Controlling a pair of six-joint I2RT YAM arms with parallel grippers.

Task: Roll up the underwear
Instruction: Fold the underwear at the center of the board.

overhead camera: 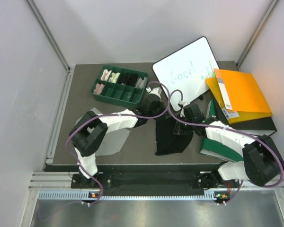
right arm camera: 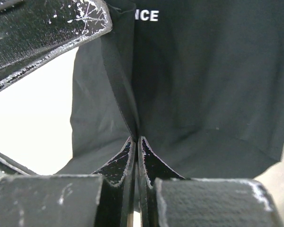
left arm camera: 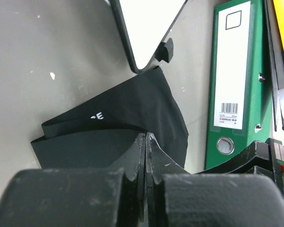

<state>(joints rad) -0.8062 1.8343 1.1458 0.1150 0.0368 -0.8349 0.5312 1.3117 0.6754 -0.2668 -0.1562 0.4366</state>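
The black underwear [overhead camera: 170,136] lies in the middle of the table, its far edge lifted between my two grippers. My left gripper [overhead camera: 155,109] is shut, and in the left wrist view its fingertips [left arm camera: 146,137] pinch the waistband edge of the black underwear [left arm camera: 132,109] beside the pale lettering. My right gripper [overhead camera: 186,115] is shut, and in the right wrist view it [right arm camera: 137,139] pinches a raised fold of the black underwear [right arm camera: 208,94]. The light grey underwear [overhead camera: 114,138] lies flat under my left arm.
A green tray [overhead camera: 100,93] with small cloth rolls stands at the back left. A whiteboard [overhead camera: 184,71] lies just behind the grippers. An orange folder [overhead camera: 241,94] and a green binder [overhead camera: 222,145] lie at the right, close to my right arm.
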